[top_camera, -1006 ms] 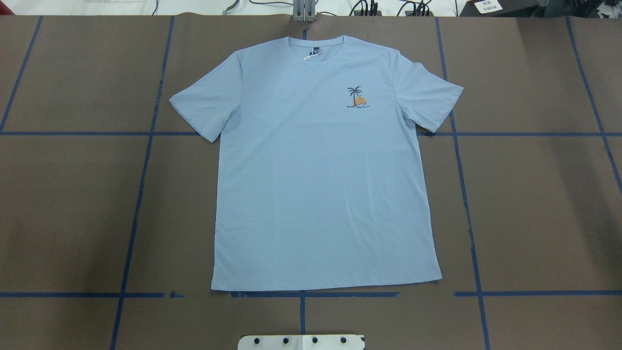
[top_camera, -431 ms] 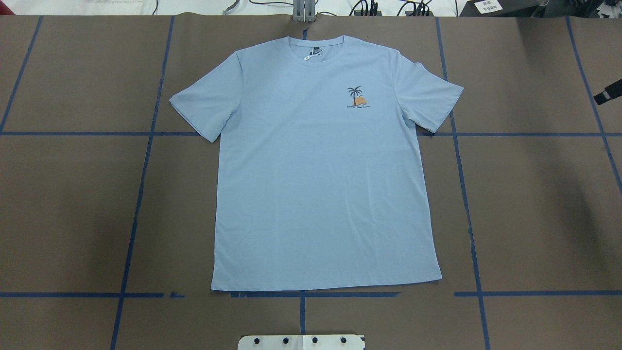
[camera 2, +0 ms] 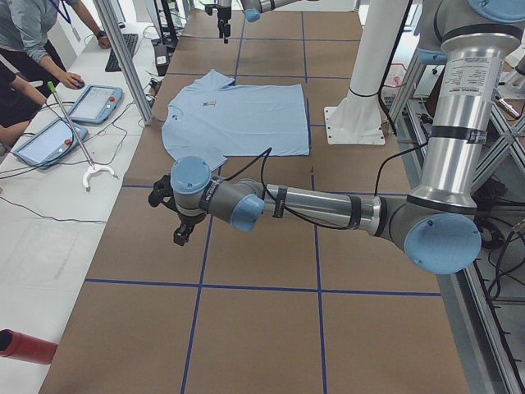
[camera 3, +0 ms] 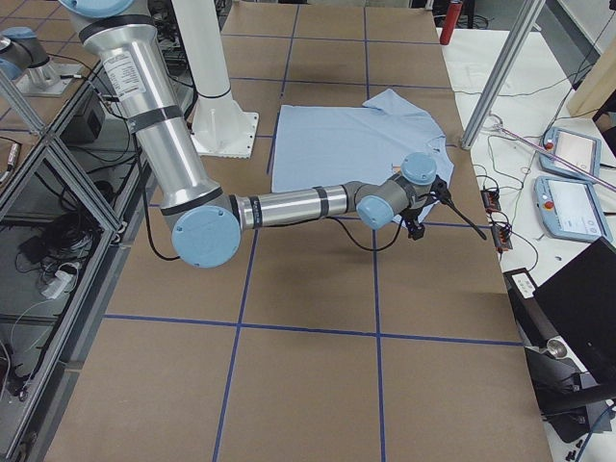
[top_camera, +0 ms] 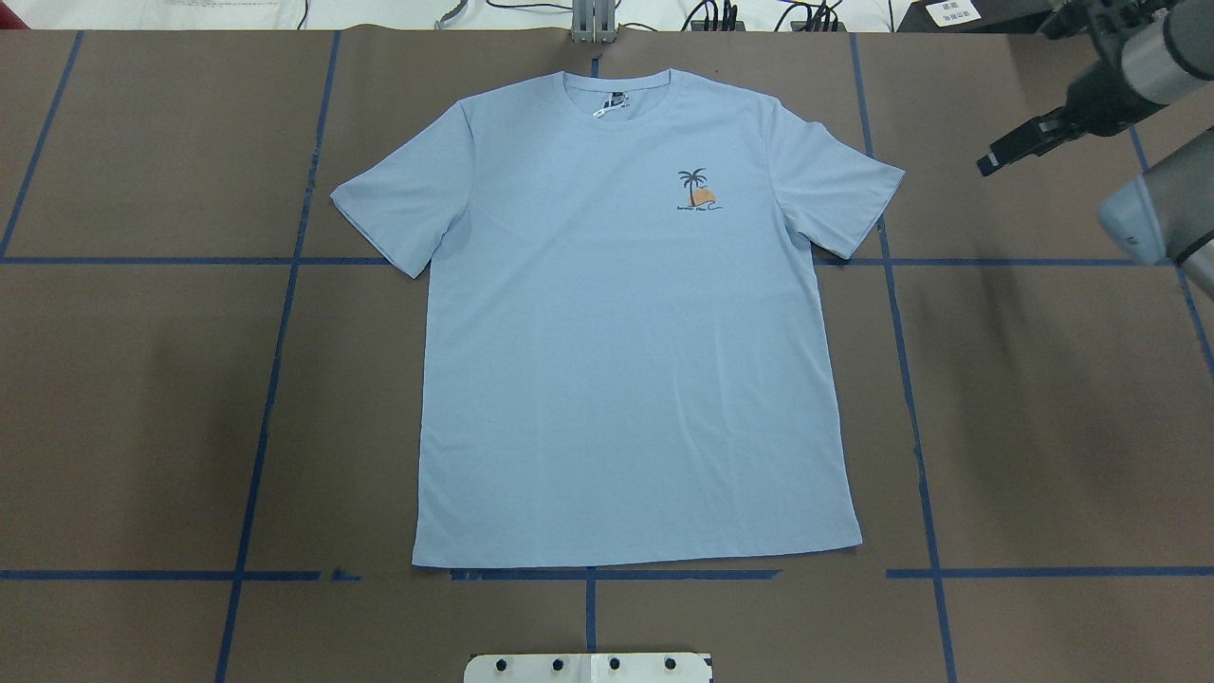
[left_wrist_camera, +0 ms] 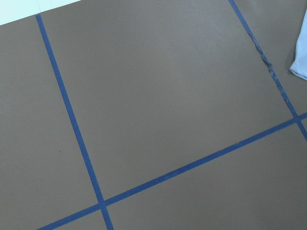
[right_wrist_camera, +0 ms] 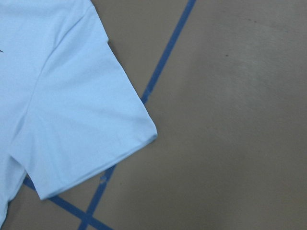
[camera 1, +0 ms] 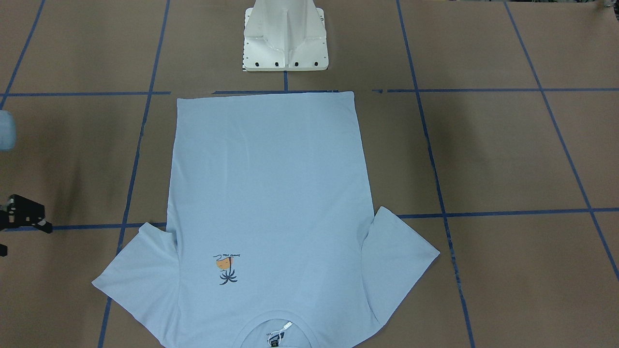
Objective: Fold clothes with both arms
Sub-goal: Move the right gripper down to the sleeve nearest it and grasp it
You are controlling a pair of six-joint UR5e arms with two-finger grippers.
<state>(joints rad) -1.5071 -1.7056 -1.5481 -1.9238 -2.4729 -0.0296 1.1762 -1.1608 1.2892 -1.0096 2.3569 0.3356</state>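
"Blue T-shirt (top_camera: 626, 379), pale blue, lying flat and face up in the middle of the brown table (top_camera: 142, 398). Which way does it point from where you stand?"

"Long axis runs straight out from the robot. The hem (top_camera: 635, 555) is at the robot's end, near the white pedestal (camera 1: 285, 34). The collar (top_camera: 621, 90) points away, toward the operators' edge. Sleeves are out to both sides."

"And the palm print (top_camera: 699, 190)?"

"On the chest, toward the robot's right. The shirt sits square with the blue tape lines (top_camera: 275, 379), and the hem lies just beside one."

"I've got the right gripper (top_camera: 991, 161) out past the near sleeve (top_camera: 844, 190), over bare table, well apart from the cloth."

"Same here, and nothing held in it. From above I see it side-on, and from across the table the edge cuts it off. Still, its fingers stand wide open."

"Its wrist camera looks down on that sleeve's corner, lying over a tape line."

"Left gripper (camera 2: 182, 230)?"

"High over bare table off the shirt's other side, arm stretched out level. Only the end-of-table camera catches it, and it's wide open. Its own camera shows brown table, tape and a sliver of blue cloth."
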